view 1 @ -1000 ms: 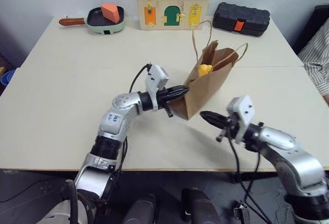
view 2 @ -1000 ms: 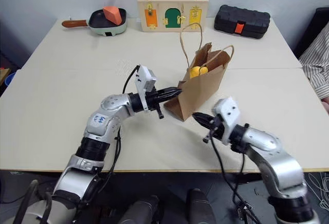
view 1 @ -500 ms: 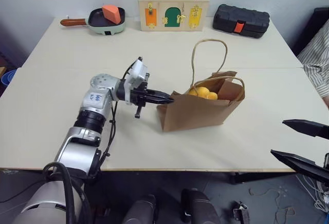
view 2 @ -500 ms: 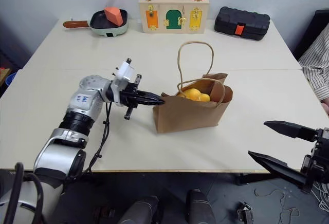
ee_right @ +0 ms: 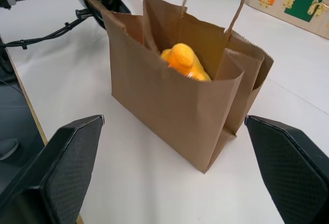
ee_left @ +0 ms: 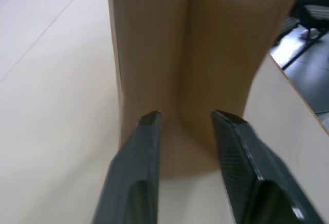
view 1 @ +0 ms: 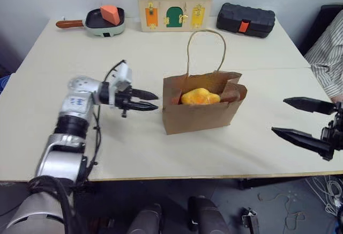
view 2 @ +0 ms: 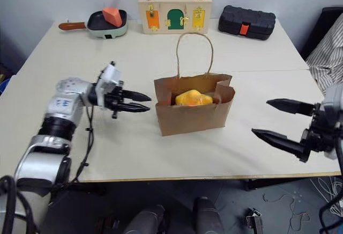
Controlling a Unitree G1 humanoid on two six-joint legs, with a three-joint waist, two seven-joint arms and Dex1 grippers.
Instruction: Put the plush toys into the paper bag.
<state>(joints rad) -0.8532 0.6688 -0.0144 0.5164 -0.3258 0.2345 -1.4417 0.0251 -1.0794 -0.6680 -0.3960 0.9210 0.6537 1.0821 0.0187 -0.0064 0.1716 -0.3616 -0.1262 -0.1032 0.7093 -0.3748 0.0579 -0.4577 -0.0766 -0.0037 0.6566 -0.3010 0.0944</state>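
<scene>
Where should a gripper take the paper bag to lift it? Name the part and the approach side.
Grip the twine handle loop that stands upright above the paper bag, coming from directly above. The bag stands upright with its mouth open and plush toys inside, so lifting by the loop likely keeps it level, whereas pinching the thin paper wall could crumple it.

The robot's left arm (view 1: 75, 117) is shiny silver with black ribbed rings, a small blue mark and a thin black cable along it, and both its left gripper (view 1: 151, 99) and right gripper (view 1: 289, 117) have two long, pointed black fingers.
</scene>
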